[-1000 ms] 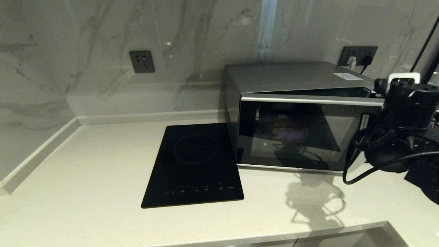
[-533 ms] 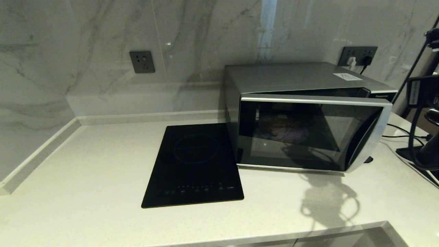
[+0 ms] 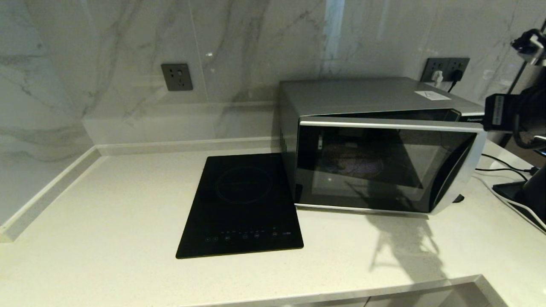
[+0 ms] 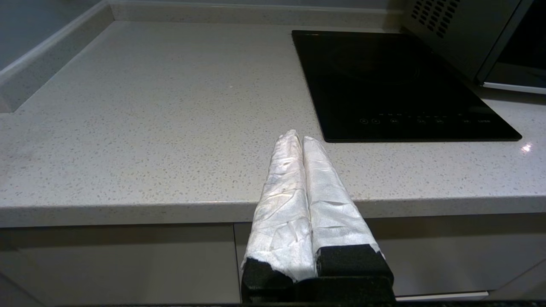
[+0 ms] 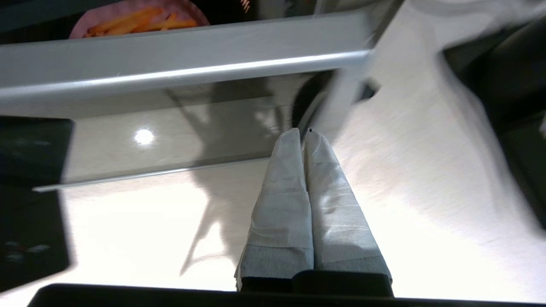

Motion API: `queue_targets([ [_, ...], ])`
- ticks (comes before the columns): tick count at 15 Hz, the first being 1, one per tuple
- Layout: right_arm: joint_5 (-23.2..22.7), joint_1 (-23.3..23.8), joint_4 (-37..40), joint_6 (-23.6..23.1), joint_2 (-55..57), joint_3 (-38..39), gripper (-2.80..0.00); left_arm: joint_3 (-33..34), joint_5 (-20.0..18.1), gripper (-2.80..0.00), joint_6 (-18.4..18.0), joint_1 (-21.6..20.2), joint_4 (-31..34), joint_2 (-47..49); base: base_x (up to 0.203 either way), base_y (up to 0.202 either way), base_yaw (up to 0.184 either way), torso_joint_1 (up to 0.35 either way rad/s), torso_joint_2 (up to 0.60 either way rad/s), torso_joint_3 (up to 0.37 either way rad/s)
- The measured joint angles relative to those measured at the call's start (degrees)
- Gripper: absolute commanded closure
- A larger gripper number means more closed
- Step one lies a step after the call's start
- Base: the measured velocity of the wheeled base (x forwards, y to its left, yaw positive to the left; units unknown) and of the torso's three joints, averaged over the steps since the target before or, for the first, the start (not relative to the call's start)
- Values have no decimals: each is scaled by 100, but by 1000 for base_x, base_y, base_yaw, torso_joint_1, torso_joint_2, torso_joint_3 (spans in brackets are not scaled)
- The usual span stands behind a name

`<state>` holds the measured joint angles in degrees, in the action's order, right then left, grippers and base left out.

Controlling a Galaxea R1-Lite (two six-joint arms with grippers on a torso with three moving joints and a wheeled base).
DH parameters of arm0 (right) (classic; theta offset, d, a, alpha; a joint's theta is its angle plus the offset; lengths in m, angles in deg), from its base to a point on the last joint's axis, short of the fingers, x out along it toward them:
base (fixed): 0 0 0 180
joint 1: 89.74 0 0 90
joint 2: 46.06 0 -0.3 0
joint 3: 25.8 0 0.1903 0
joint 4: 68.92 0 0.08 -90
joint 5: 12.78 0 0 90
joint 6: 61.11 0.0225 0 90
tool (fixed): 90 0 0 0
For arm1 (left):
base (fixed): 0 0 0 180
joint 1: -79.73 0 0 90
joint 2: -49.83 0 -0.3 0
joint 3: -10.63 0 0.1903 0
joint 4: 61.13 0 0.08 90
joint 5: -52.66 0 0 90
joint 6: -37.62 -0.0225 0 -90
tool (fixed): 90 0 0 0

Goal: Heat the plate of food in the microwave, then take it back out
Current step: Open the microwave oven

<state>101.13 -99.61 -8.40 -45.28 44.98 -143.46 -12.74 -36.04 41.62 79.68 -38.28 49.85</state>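
The silver-grey microwave (image 3: 362,96) stands at the back right of the counter, its dark glass door (image 3: 384,166) slightly ajar at the right end. Through the glass I dimly see the plate of food (image 3: 352,162) inside. The right wrist view looks down over the door's top edge (image 5: 183,55) onto the pale plate of food (image 5: 136,19) with orange fries. My right gripper (image 5: 300,132) is shut and empty, raised near the door's free end; its arm (image 3: 512,115) shows at the right edge. My left gripper (image 4: 297,136) is shut and empty, parked over the counter's front edge.
A flat black hob (image 3: 243,204) lies left of the microwave. Cables (image 3: 503,164) and a black stand sit on the counter to the microwave's right. A wall socket with plugs (image 3: 445,68) is behind it. The counter's left part (image 3: 106,204) is bare stone.
My right arm has moved up a little near the door's right end. The door stays slightly ajar. The left arm has not moved.
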Motion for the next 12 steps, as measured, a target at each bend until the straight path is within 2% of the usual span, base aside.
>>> queue_targets([
  [2,-74,13,85,495,497,-451,0,0,0,0,1,-2,3,0,0,0,0,0,0,0],
  [4,-87,27,80,614,895,-923,0,0,-2,0,2,-2,-1,0,0,0,0,0,0,0],
  [8,-36,126,-66,588,1472,-1705,0,0,-2,0,-2,0,0,0,0,0,0,0,0,0],
  [12,179,386,-971,197,1891,-1744,0,0,-2,0,1,-2,1,0,0,0,0,0,0,0],
])
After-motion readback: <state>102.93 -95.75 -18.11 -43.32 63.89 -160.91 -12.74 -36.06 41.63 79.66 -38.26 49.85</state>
